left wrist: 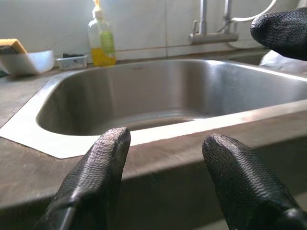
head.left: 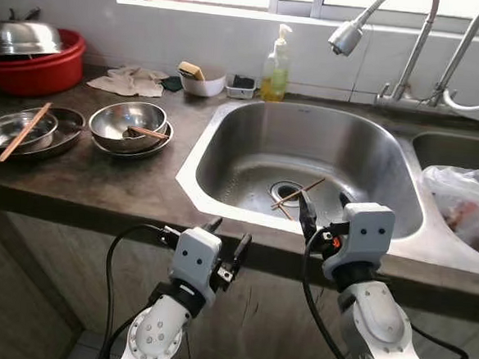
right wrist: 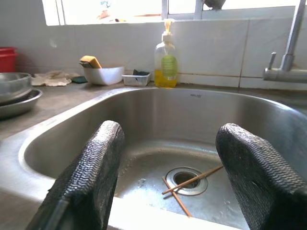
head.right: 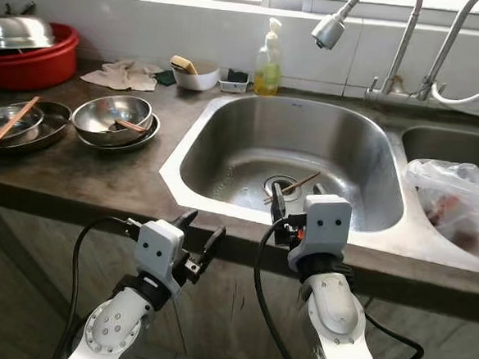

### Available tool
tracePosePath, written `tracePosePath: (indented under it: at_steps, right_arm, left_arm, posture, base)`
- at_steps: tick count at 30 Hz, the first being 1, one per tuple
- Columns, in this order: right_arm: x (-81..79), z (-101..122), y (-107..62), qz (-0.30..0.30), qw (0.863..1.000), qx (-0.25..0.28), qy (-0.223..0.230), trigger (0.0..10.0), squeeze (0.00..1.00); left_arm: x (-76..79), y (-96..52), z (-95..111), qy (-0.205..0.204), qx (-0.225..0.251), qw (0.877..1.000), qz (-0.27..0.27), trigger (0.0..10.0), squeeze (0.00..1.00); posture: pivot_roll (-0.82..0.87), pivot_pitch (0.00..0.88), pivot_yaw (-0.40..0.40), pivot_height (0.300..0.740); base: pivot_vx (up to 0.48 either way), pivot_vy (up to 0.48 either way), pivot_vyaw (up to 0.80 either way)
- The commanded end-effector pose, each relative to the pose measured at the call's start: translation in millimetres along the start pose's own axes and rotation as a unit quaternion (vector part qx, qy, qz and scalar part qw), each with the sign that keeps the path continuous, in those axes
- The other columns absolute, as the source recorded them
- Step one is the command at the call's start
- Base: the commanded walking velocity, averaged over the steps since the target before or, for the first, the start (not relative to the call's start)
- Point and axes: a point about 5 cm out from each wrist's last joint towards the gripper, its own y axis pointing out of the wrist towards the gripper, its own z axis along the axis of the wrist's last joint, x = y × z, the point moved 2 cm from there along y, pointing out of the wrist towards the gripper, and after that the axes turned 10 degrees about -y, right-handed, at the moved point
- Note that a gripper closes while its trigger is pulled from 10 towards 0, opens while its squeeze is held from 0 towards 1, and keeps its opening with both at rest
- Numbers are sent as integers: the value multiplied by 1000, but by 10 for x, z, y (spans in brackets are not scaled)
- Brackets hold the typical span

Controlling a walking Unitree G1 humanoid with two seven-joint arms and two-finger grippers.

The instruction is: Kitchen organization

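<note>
The two chopsticks (head.left: 296, 194) lie crossed over the sink (head.left: 227, 125) drain, just ahead of and below the right gripper (head.left: 323, 208), which hangs spread and empty at the sink's near rim, nearer than the left gripper (head.left: 226, 238), also spread and empty.

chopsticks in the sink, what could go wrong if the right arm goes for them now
The chopsticks lie crossed over the drain, so a nudge could tip one into the opening. They rest flat on the curved steel bottom, so the right gripper, jaws open at the sink's front rim, may slide off them. Reaching deeper, the arm could bump that rim.
</note>
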Motion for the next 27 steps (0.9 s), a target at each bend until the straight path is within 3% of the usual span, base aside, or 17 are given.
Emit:
tracePosePath:
  at_steps: [1,27]
  right_arm:
    - [-15,-10,0,1,1000,-6,1,10000,0]
    - [-54,-63,-9,10,1000,-15,0,10000,0]
  left_arm:
    - [21,-9,28,4,0,1000,-6,10000,0]
    - [39,20,35,4,1,1000,-8,10000,0]
  posture:
    - [108,43,4,740]
    - [106,32,3,740]
  base:
    - [-311,0,0]
    - [-288,0,0]
